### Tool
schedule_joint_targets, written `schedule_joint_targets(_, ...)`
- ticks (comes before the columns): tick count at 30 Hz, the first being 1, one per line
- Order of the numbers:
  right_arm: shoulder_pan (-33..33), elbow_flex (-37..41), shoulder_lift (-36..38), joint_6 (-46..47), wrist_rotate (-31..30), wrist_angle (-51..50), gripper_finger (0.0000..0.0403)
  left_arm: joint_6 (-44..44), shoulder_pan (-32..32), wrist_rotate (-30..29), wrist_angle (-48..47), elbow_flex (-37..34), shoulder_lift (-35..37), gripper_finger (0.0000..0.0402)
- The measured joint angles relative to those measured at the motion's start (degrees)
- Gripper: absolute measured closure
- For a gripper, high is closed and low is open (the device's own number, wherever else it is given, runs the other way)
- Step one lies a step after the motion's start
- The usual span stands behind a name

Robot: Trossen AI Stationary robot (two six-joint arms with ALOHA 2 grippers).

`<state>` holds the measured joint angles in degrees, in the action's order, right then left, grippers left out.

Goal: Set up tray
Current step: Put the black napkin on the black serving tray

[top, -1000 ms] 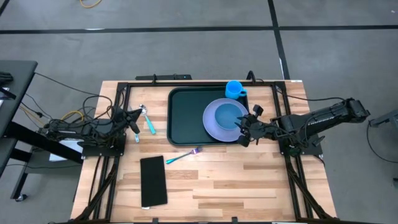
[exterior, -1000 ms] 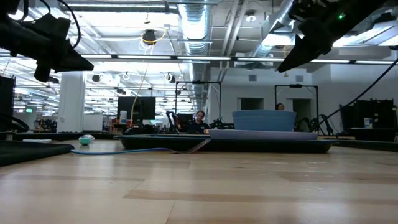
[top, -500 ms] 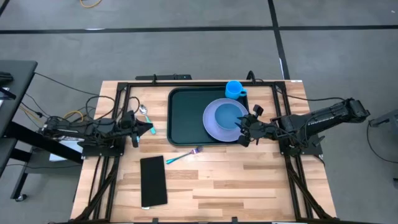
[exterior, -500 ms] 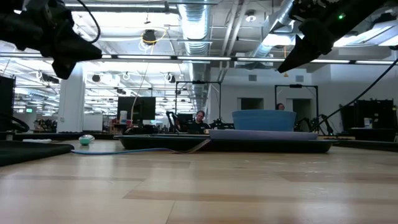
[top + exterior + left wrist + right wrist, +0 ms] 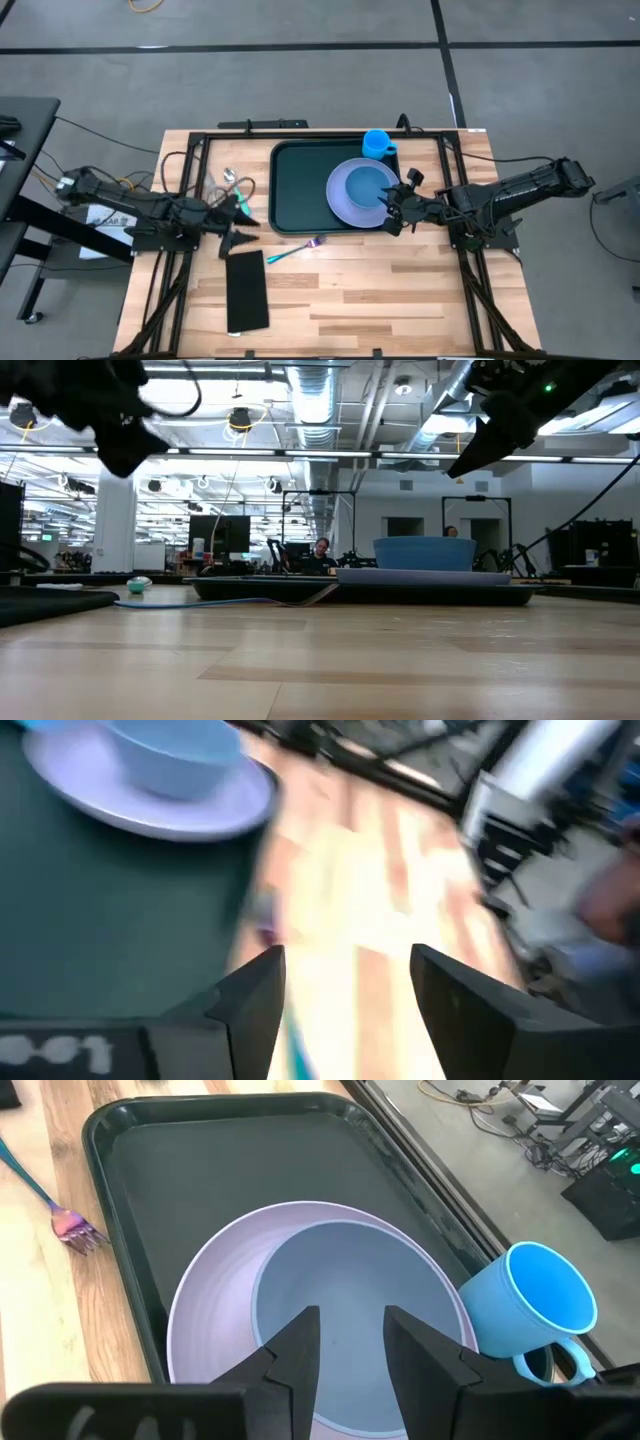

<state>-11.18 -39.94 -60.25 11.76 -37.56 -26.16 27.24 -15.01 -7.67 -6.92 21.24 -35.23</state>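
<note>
1. While the left gripper (image 5: 240, 222) hovers over bare wood beside the tray (image 5: 300, 190), its fingers are spread with nothing between them.
2. Tray sits mid-table toward the far edge, carrying plate (image 5: 340, 205), bowl (image 5: 372, 183) and cup (image 5: 377, 144).
3. Right gripper (image 5: 393, 208) hangs over the plate's rim, fingers parted, gripping nothing.
4. Fork (image 5: 292, 250) lies near the tray's front edge.

A grey concrete floor (image 5: 330, 90) crossed by dark lines surrounds the butcher-block table (image 5: 380, 290). Beyond it — a large open workshop: exposed ceiling ducts (image 5: 310, 400), rows of strip lights (image 5: 200, 452), a white column (image 5: 113, 520), and people seated at distant desks (image 5: 321, 555).
</note>
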Motion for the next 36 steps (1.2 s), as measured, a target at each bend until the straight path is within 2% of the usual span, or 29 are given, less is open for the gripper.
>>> schedule_joint_targets(4,0.00,0.00,0.00,1.18,0.03,-0.11,0.0296,3.66,-6.67,-1.64,-5.18,7.84,-9.20,0.0199)
schedule_joint_targets(11,-0.65,0.00,0.00,3.20,0.20,-0.24,0.0296,11.67,-14.82,-5.27,-29.14,25.84,-29.11,0.0209)
schedule_joint_targets(16,-2.60,0.00,0.00,3.51,0.20,-0.36,0.0296,13.63,-18.50,-4.76,-42.63,36.51,-43.57,0.0209)
schedule_joint_targets(20,-4.02,0.00,0.00,4.40,0.17,-0.36,0.0296,13.86,-20.00,-1.78,-50.70,43.72,-53.57,0.0209)
schedule_joint_targets(24,-5.30,0.00,0.00,5.20,0.17,-0.34,0.0296,13.16,-21.14,3.16,-54.45,48.78,-60.67,0.0210)
schedule_joint_targets(28,-6.65,0.00,0.00,6.81,0.15,-0.35,0.0296,13.05,-23.15,7.43,-55.04,51.45,-64.83,0.0210)
schedule_joint_targets(31,-7.78,0.00,0.00,7.38,0.15,-0.34,0.0296,14.59,-25.14,7.26,-54.80,51.74,-66.17,0.0210)
schedule_joint_targets(36,-9.09,0.00,0.00,7.46,0.04,0.12,0.0296,19.92,-29.41,-0.30,-49.30,51.08,-66.25,0.0210)
